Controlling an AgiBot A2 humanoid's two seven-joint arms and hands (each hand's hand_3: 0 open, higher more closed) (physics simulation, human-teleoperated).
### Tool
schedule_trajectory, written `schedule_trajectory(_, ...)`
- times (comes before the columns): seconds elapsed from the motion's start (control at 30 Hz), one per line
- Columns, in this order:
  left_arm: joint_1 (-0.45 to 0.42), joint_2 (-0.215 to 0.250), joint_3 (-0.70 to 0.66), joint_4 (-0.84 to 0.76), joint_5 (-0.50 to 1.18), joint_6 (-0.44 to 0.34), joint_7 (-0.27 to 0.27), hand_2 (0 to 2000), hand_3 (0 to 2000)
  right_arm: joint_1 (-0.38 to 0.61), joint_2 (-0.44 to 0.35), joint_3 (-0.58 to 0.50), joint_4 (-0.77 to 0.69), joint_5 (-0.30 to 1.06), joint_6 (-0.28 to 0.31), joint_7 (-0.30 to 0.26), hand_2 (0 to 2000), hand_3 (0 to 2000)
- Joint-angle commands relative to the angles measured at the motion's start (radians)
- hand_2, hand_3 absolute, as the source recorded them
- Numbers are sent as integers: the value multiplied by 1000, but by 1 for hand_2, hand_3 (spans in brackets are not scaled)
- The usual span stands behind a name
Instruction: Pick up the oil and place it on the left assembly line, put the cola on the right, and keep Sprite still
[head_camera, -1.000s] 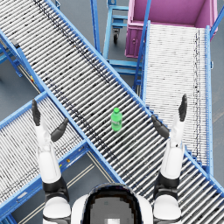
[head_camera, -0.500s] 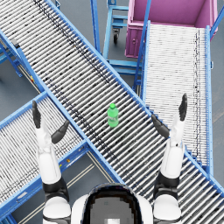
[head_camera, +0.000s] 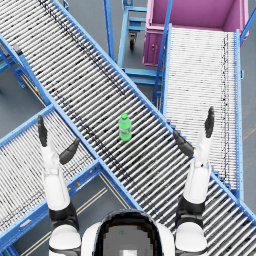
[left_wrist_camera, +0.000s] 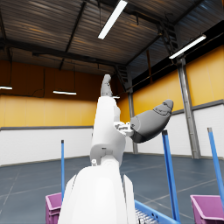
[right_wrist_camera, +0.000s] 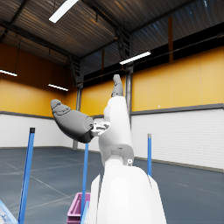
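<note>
Fingers (head_camera: 42, 131) spread and empty, both hands raised.
Left hand (head_camera: 51, 147) and right hand (head_camera: 200, 142) well apart from green Sprite bottle (head_camera: 125, 127), upright on middle conveyor (head_camera: 90, 95); likely best to hold off: no reach, no nudge to rollers.

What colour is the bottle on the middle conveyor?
The bottle is green all over, cap included. The head view shows it best.

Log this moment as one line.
left hand: raised, holds nothing | right hand: raised, holds nothing | green plastic bottle: upright on grey diagonal roller conveyor, untouched
</note>
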Motion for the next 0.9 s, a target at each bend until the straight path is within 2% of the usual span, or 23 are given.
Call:
schedule_trajectory(0.03,-2,0,0,0,0,0,0,0,0,19,3,0,-3,0,0,0,0,0)
schedule_trajectory(0.27,-36,-16,46,18,-63,12,12,0,0,-45,21,40,-5,-63,12,-12,0,0)
schedule_trajectory(0.9,-191,-142,340,128,-477,94,94,0,0,-276,177,299,-27,-478,93,-94,0,0)
